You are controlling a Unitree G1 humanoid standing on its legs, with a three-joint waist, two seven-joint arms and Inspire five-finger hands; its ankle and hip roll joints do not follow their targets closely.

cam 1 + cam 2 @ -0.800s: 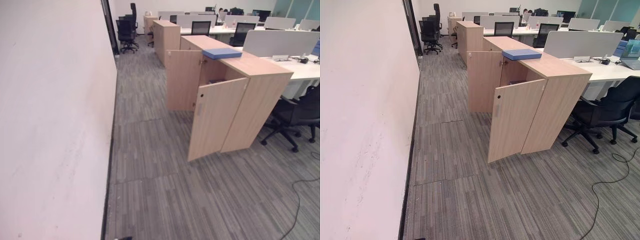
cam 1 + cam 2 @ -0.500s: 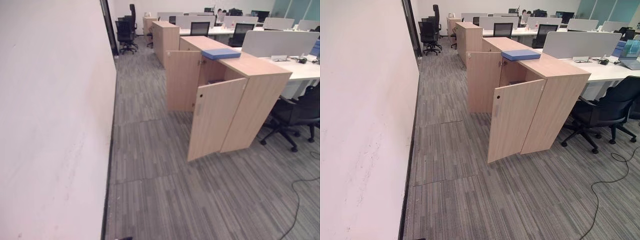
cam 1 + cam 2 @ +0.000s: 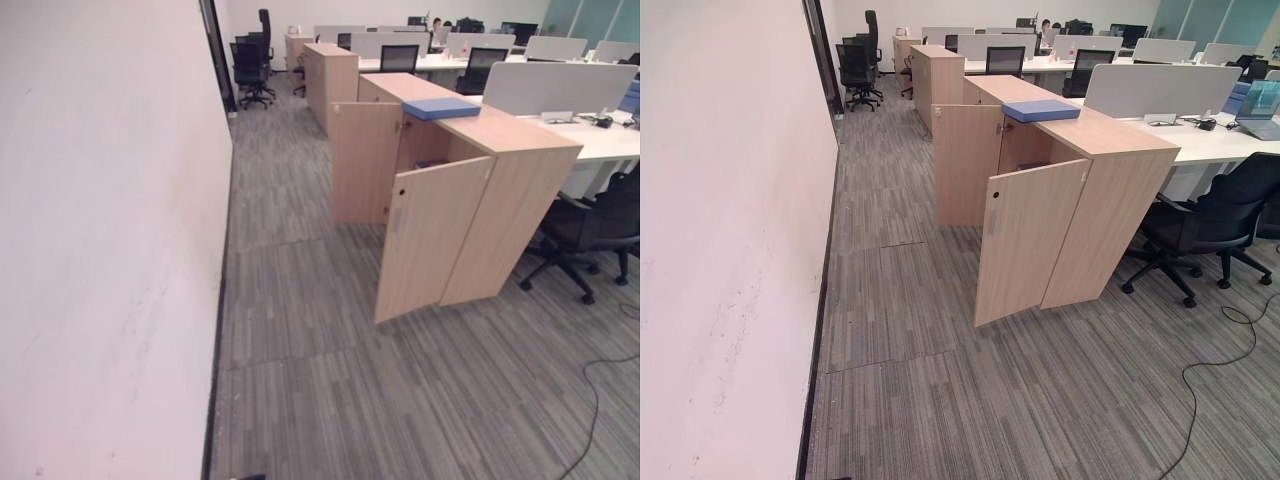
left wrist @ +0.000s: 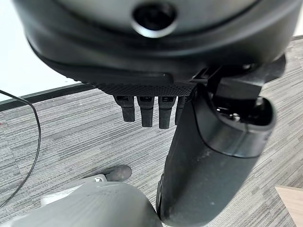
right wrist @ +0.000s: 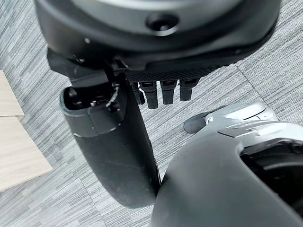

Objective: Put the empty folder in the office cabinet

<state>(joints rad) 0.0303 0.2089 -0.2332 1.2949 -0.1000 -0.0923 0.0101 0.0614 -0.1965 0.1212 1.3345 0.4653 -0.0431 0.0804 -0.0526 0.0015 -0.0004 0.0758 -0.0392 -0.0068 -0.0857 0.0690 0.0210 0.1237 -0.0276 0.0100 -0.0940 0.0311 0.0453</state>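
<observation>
Standing off, little shifting since a moment ago: blue folder (image 3: 442,107) lying atop open cabinet (image 3: 470,200) upper right, left hand (image 4: 156,111) and right hand (image 5: 163,92) hanging slack, empty.

Black office chairs (image 3: 1200,225) (at white desks (image 3: 1225,140)).

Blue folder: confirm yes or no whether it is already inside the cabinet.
No, the blue folder lies flat on top of the cabinet, above its open doors, not inside it.

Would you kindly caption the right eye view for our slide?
Blue folder lying on top of the office cabinet, whose doors stand open.
</observation>
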